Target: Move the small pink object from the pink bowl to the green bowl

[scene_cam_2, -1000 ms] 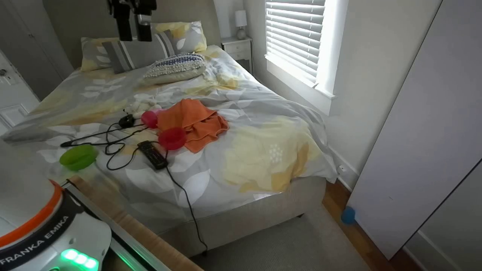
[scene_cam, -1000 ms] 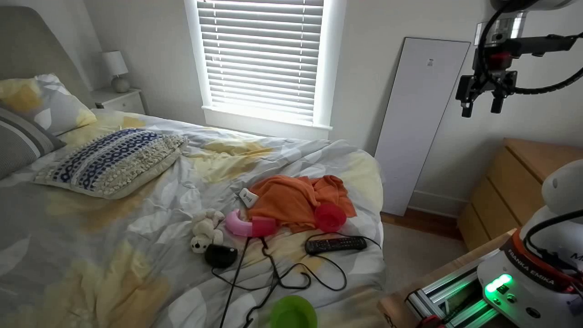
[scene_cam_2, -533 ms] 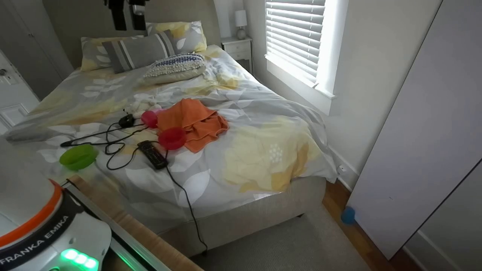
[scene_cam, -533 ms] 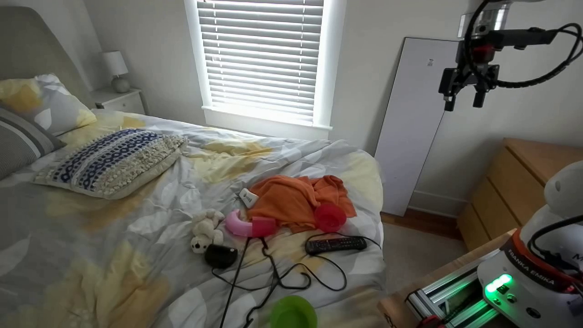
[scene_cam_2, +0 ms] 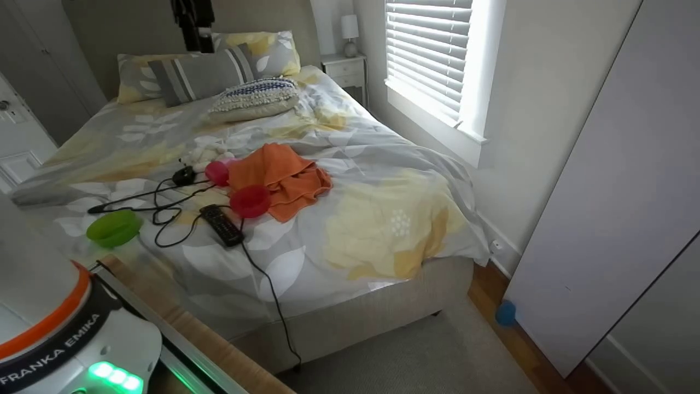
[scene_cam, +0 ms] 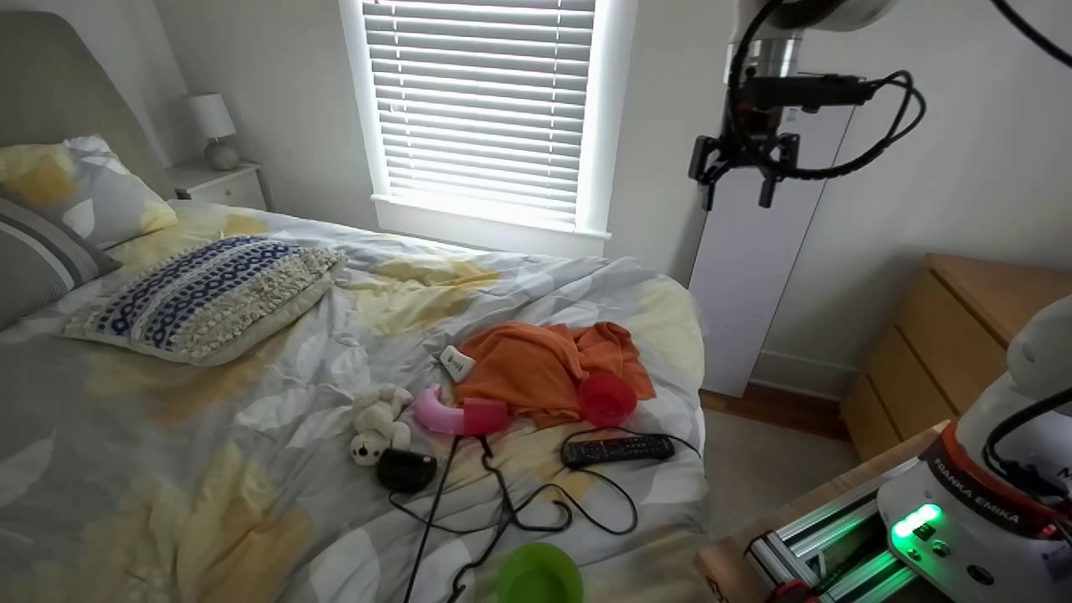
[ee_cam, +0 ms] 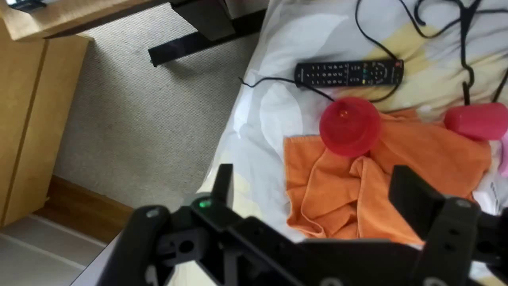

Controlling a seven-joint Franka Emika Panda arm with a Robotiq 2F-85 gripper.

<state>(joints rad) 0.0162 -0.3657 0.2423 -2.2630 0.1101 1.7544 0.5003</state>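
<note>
The reddish-pink bowl [scene_cam: 607, 400] sits at the front edge of the orange cloth on the bed. It also shows in an exterior view [scene_cam_2: 250, 201] and in the wrist view [ee_cam: 350, 126]. A small shiny spot [ee_cam: 343, 114] shows inside it in the wrist view; I cannot tell whether it is the small pink object. The green bowl [scene_cam: 540, 574] is on the bed near the robot base, also in an exterior view [scene_cam_2: 114, 229]; it is out of the wrist view. My gripper [scene_cam: 737, 201] is open and empty, high above the bed's end; its fingers frame the cloth in the wrist view [ee_cam: 313, 172].
The orange cloth [scene_cam: 528, 368] lies under the bowl. A remote [scene_cam: 618, 450], black cables, a black hanger [scene_cam: 502, 502], a pink cup [scene_cam: 486, 416], a pink curved piece [scene_cam: 435, 412], a plush toy [scene_cam: 381, 423] and a black device [scene_cam: 406, 471] lie around. A white panel [scene_cam: 766, 251] leans on the wall.
My gripper has moved left, toward the bed, in an exterior view, and its fingers now overlap in an exterior view where they stood apart. It stays open. The bowls have not moved.
</note>
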